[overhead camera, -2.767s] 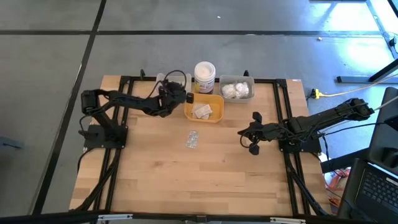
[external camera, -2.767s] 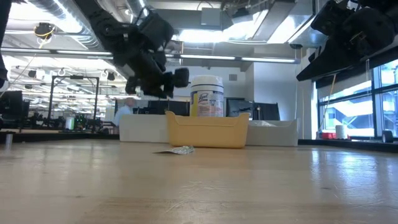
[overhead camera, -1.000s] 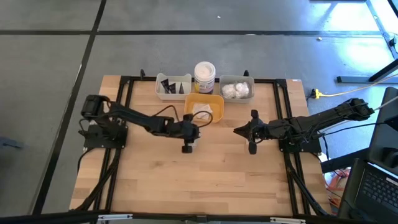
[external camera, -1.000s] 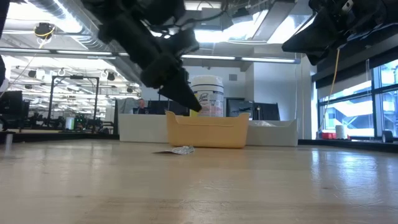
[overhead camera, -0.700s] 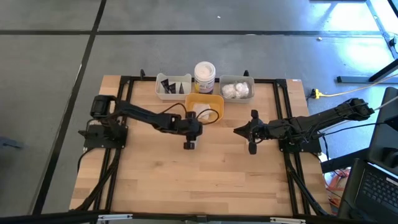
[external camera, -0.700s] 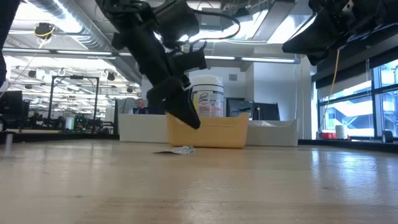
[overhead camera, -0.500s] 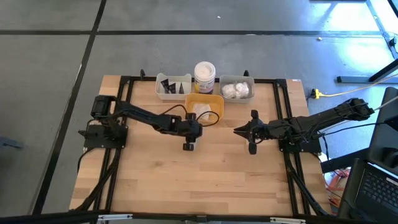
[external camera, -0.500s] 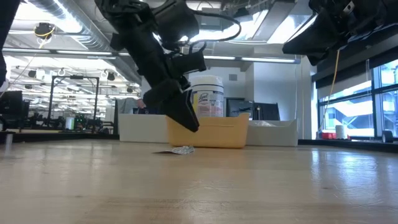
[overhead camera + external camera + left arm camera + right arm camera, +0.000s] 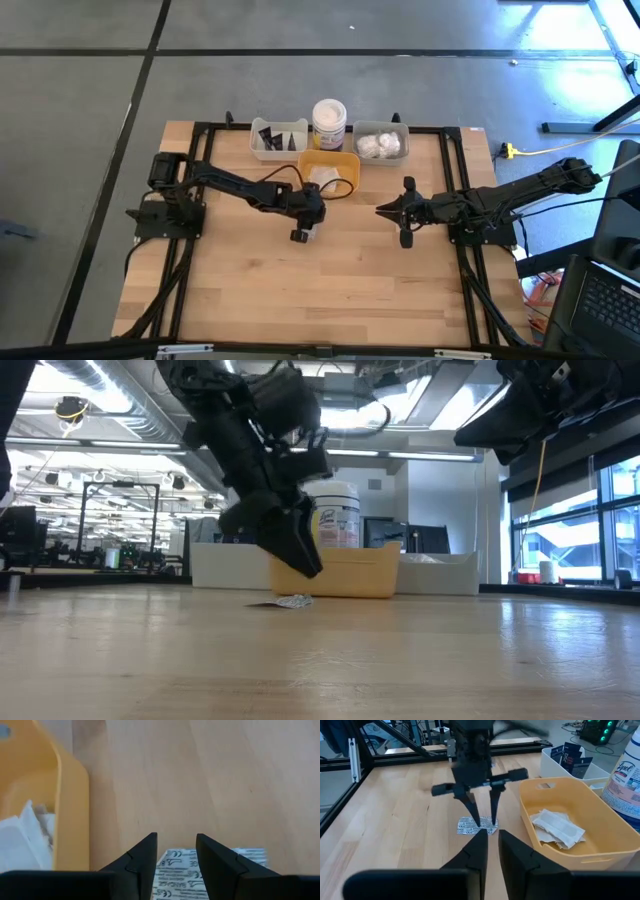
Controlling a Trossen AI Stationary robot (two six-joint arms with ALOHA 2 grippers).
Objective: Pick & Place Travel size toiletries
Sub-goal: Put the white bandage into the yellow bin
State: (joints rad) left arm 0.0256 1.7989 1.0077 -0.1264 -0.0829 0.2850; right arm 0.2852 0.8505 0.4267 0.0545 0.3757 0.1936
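Note:
A flat white printed sachet (image 9: 176, 866) lies on the wood table (image 9: 250, 280), also seen in the right wrist view (image 9: 466, 826) and the low view (image 9: 292, 601). My left gripper (image 9: 176, 840) points down over it, open, a fingertip on either side of its end (image 9: 484, 823), still above the table in the low view (image 9: 305, 560). My right gripper (image 9: 492, 832) hangs right of centre (image 9: 384, 210), pointing toward the left one, its fingers a narrow gap apart and holding nothing.
The yellow tray (image 9: 345, 185), holding white sachets (image 9: 557, 827), stands just beyond the left gripper. Behind it stand a white tray with black tubes (image 9: 279, 139), a white jar with a yellow label (image 9: 329, 124) and a grey tray of white fluffy pieces (image 9: 380, 143).
My left gripper has come down toward the sachet on the table, opening a little more and turning its fingers from sideways to pointing down. The sachet has not moved. The right arm has risen a little and its gripper has opened slightly.

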